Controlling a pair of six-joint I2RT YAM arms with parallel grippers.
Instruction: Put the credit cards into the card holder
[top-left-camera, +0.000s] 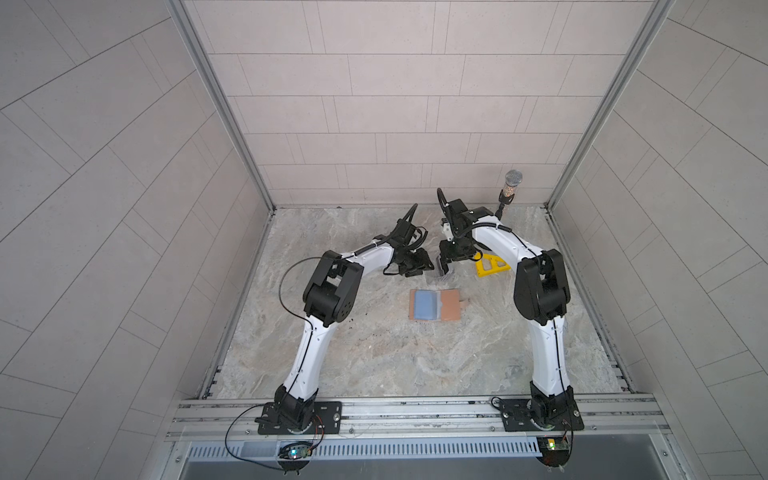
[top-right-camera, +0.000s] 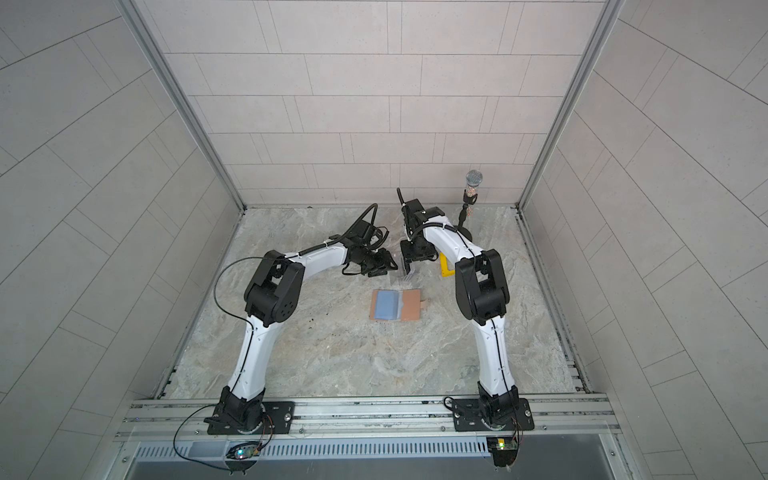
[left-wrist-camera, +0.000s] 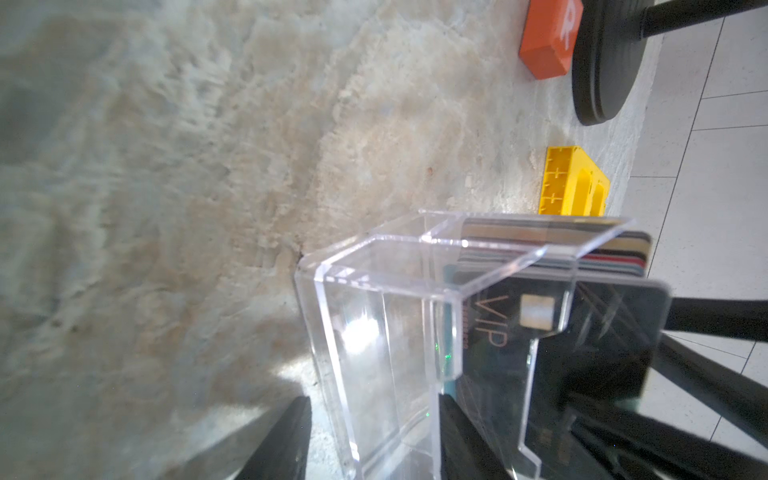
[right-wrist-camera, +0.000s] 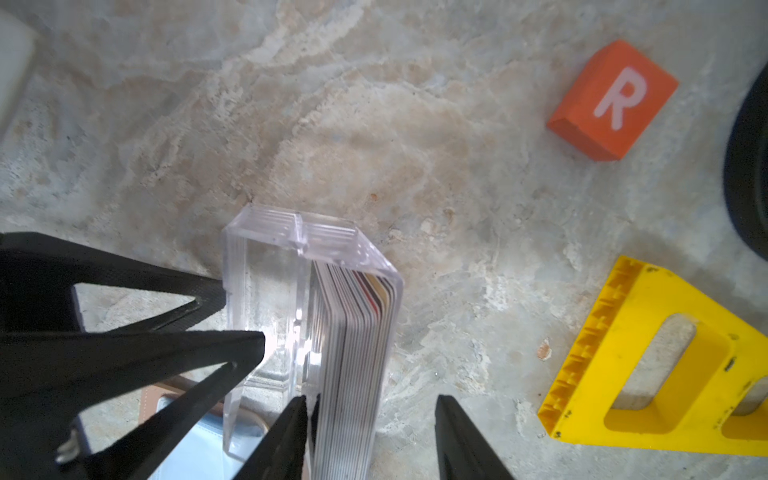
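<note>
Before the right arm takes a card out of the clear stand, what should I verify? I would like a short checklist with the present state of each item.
1. Credit cards stand upright in the acrylic stand: ok.
2. Right gripper singles out one card: not ok. Its open jaws straddle the whole stack.
3. Left gripper braces the stand: cannot tell. Its fingers sit on either side of the stand's empty part, but contact is unclear.
4. Card holder lies open, blue inside up: ok.
5. Free pocket in the holder: cannot tell.
</note>
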